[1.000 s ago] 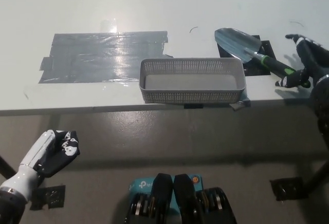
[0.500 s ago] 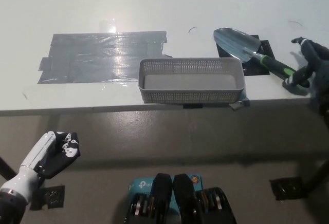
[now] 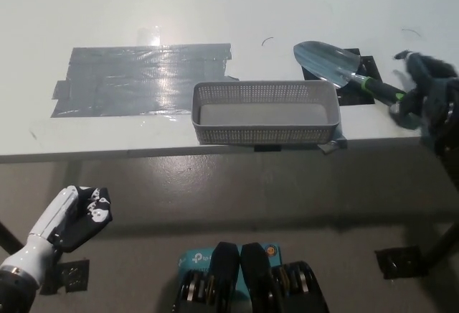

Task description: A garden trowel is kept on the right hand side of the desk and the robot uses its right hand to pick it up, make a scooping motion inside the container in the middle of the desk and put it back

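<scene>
1. R hand (image 3: 422,96) is sitting at the handle end of the garden trowel (image 3: 336,64); can't tell if it's gripping.
2. Garden trowel is lying just left of it.
3. Prob stiff and light; grab the handle.
4. L hand (image 3: 75,215) is hanging low, far off.

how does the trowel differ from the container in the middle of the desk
The trowel is a shiny blade with a green and black handle; the container is a grey box with perforated walls. The trowel lies slanted on the right; the container sits square in the middle. The right hand is at the trowel's handle; nothing touches the container. Both rest on the white desk.
</scene>
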Motion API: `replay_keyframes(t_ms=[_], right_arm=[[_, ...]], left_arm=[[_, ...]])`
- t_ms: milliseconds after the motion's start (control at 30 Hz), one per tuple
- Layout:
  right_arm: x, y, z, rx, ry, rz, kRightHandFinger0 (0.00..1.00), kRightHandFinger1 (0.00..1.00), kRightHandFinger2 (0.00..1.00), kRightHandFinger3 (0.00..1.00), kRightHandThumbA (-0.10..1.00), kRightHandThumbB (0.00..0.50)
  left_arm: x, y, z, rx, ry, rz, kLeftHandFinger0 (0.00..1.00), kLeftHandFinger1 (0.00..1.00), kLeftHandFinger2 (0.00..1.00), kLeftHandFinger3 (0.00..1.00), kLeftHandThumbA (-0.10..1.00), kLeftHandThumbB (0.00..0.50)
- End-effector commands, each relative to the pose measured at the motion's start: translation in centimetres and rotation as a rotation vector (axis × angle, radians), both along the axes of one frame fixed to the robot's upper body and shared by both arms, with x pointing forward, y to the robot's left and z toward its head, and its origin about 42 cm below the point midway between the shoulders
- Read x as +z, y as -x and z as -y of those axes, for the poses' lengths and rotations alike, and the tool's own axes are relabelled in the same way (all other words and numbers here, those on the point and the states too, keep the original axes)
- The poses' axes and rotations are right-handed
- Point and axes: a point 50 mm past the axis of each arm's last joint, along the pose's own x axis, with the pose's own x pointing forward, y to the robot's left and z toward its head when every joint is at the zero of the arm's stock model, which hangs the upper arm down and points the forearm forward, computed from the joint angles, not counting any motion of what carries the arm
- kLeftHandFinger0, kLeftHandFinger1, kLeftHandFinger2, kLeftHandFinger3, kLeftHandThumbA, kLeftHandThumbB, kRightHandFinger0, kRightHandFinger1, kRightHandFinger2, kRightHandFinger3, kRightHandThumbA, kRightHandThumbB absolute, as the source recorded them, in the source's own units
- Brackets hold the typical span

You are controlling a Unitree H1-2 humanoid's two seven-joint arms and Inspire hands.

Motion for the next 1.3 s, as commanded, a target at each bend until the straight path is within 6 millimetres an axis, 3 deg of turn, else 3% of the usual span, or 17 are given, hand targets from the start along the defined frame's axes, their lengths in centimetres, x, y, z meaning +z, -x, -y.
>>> replay_keyframes(t_ms=[0, 100, 200, 467, 533, 633, 767, 1000, 1267], right_arm=[[2.8, -0.4, -2.5, 0.082, 0.068, 0.049, 1.00, 1.00, 1.00, 1.00, 0.77, 0.500], [3.2, -0.4, -4.3, 0.124, 0.098, 0.055, 1.00, 1.00, 1.00, 1.00, 0.75, 0.500], [3.5, -0.5, -4.7, 0.137, 0.116, 0.059, 1.00, 1.00, 1.00, 1.00, 0.77, 0.500], [1.4, -0.8, -2.2, 0.036, 0.110, -0.006, 1.00, 1.00, 1.00, 1.00, 0.68, 0.494], [0.4, -0.7, -0.8, -0.029, 0.112, -0.045, 1.00, 1.00, 1.00, 1.00, 0.61, 0.460], [-0.7, -0.8, 1.5, -0.098, 0.119, -0.082, 1.00, 1.00, 1.00, 1.00, 0.57, 0.451], [-1.0, -1.0, 2.9, -0.149, 0.119, -0.066, 1.00, 1.00, 1.00, 1.00, 0.58, 0.461], [-1.4, -1.3, 1.1, -0.122, 0.118, -0.060, 1.00, 1.00, 1.00, 1.00, 0.58, 0.448], [-1.3, -1.7, -2.5, -0.044, 0.120, -0.035, 1.00, 1.00, 1.00, 1.00, 0.54, 0.459]], left_arm=[[1.6, -0.2, 0.2, -0.032, -0.024, 0.057, 0.00, 0.00, 0.00, 0.05, -0.07, 0.500], [1.7, -0.2, 0.3, -0.030, -0.019, 0.052, 0.00, 0.00, 0.00, 0.04, -0.05, 0.500], [1.8, -0.3, 0.5, -0.039, -0.015, 0.054, 0.00, 0.00, 0.00, 0.03, -0.06, 0.500], [2.0, -0.6, 0.8, -0.045, -0.016, 0.065, 0.00, 0.00, 0.00, 0.01, -0.04, 0.500], [2.1, -0.5, 0.6, -0.044, -0.013, 0.053, 0.00, 0.00, 0.00, 0.02, -0.05, 0.500], [2.0, -0.4, 0.7, -0.049, -0.006, 0.047, 0.00, 0.00, 0.00, 0.04, -0.07, 0.500], [2.0, -0.7, 1.1, -0.084, -0.046, 0.066, 0.00, 0.00, 0.00, 0.04, -0.04, 0.500], [1.9, -0.7, 1.6, -0.098, -0.040, 0.052, 0.00, 0.00, 0.00, 0.04, -0.02, 0.500], [2.2, -1.1, 1.8, -0.119, -0.026, 0.062, 0.00, 0.00, 0.00, 0.02, 0.02, 0.500]])
